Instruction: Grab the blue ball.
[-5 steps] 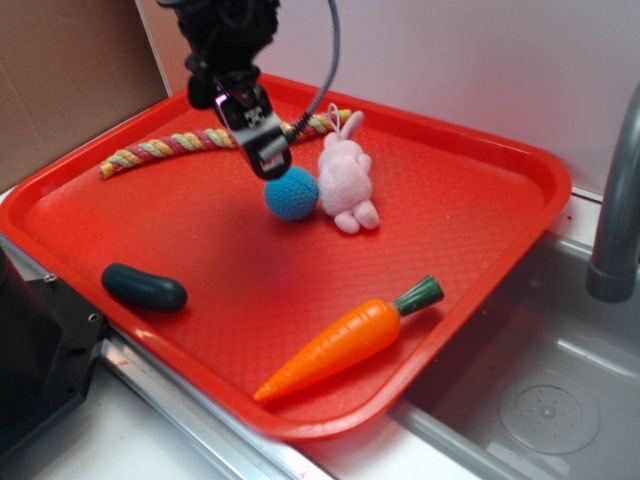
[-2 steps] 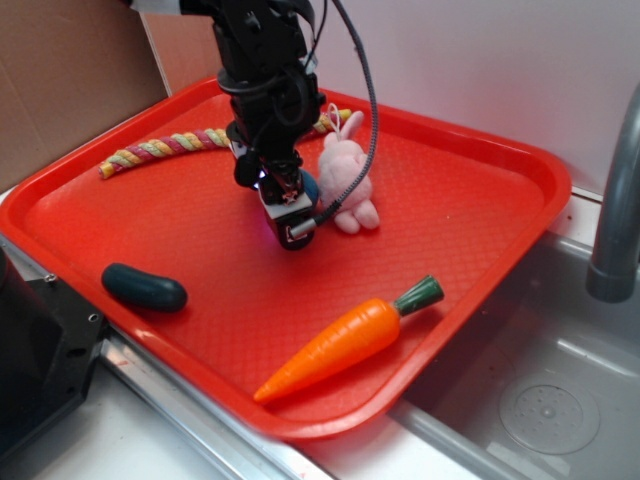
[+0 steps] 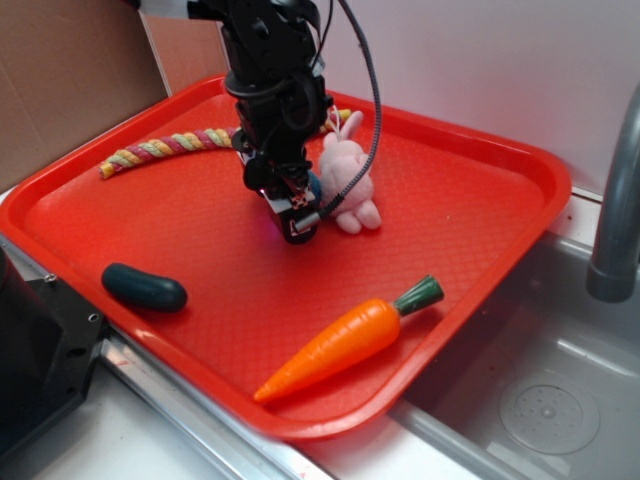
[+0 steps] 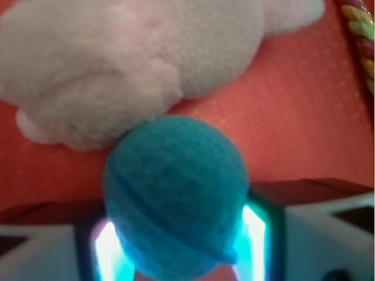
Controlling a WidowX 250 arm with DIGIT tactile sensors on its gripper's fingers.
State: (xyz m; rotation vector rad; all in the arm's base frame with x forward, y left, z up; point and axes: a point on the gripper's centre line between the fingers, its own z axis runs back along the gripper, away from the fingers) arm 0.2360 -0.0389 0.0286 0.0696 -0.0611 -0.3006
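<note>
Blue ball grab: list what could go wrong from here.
1. The pink bunny presses against the blue ball. If the end effector closes now, it might pinch bunny fur or drag the bunny along when lifting.
2. The ball is round and soft, and seems to sit near the fingers' tips, so it could squeeze out forward.
3. The end effector is low over the red tray; descending further risks scraping it.

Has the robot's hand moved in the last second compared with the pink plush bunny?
Yes. The hand has come almost straight down to low beside the pink plush bunny, over the blue crocheted ball.
</note>
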